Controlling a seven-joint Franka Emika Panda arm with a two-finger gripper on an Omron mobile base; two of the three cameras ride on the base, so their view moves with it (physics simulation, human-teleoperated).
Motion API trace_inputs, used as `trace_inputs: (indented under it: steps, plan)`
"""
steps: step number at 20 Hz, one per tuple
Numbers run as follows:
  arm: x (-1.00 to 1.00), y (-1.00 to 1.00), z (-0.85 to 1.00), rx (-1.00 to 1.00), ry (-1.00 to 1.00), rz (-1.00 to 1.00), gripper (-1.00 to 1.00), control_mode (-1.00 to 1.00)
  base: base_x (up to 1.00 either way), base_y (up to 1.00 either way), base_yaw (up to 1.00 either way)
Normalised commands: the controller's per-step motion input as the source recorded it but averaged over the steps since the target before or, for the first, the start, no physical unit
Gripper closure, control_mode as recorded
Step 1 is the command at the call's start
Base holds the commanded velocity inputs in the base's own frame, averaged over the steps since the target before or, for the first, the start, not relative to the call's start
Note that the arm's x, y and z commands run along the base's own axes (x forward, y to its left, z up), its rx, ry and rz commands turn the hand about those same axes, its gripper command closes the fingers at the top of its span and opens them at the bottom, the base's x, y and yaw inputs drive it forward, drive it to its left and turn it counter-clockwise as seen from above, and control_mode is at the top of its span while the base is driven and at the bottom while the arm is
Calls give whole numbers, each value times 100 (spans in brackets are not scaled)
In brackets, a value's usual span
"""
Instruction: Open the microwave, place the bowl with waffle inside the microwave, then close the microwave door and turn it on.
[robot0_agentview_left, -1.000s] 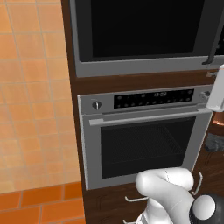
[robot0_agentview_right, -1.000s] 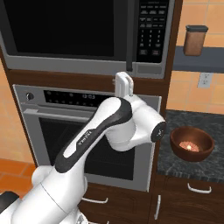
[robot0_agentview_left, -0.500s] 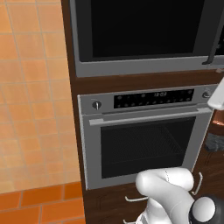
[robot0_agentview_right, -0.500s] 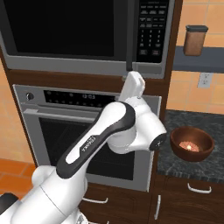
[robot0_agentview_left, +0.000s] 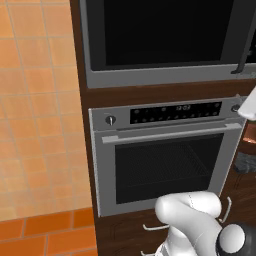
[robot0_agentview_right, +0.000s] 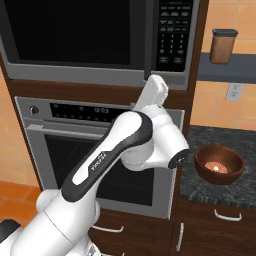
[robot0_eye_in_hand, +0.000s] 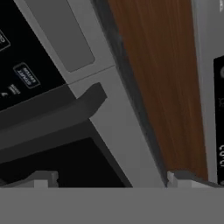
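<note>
The microwave (robot0_agentview_right: 95, 42) sat shut above the silver oven (robot0_agentview_right: 95, 150), its door (robot0_agentview_right: 75, 37) a wide black glass panel in a grey frame with a dark bar handle (robot0_eye_in_hand: 52, 118) down its right side. The reddish-brown bowl (robot0_agentview_right: 219, 164) rested on the bench (robot0_agentview_right: 200, 187) at three o'clock of the arm, something pale inside it too small to make out. The end effector (robot0_eye_in_hand: 111, 179) hung with fingers spread wide just short of that handle, gripping nothing, only its tips visible.

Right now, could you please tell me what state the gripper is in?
Gripper: open, jaws spread wide and holding nothing, close to the lower end of the microwave door handle.
</note>
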Motion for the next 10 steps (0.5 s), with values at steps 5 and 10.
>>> trace_inputs:
  steps: [5, 10]
  plan:
    - [5, -28, 31, 27, 0, 0, -100, -100, 0, 0, 0]
    - [42, -6, 5, 25, 9, 1, -100, -100, 0, 0, 0]
